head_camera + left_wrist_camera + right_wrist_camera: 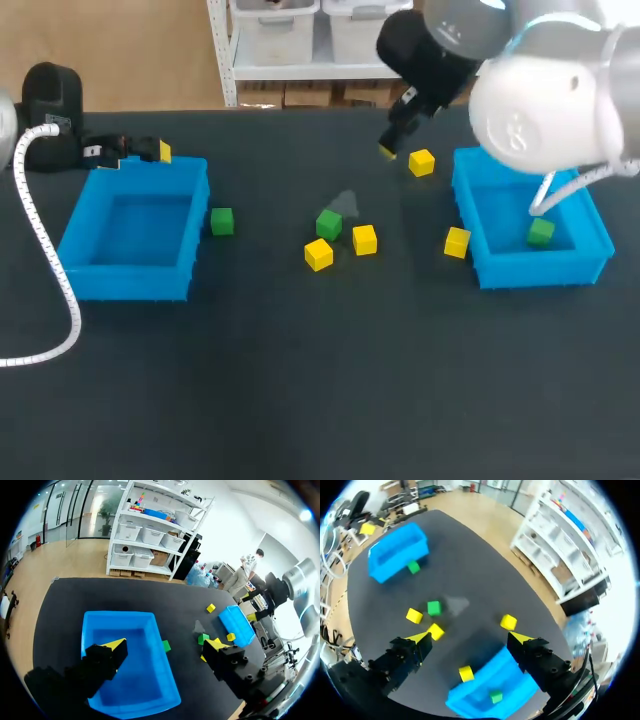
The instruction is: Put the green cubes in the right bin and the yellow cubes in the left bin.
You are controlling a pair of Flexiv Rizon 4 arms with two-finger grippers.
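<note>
Left jaws: apart, empty, at far rim of blue plastic left bin (125,283)
Right jaws: apart, empty, above dark counter (300,400)
Blue plastic right bin (540,270): small green cube (541,232) inside
Second green cube (222,221): just beside left bin
Third green cube (328,224): mid-counter, near two yellow cubes (318,254) (364,239)
Other yellow cubes (457,242) (421,162): near right bin

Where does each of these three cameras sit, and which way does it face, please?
Head view: above the near side of the table, looking down on it; right arm enters at right, left gripper behind the left bin.
Left wrist view: on that wrist, looking past open fingers into that bin.
Right wrist view: on that wrist, looking down past the open right gripper at the right bin.
Shared: all show both bins.
</note>
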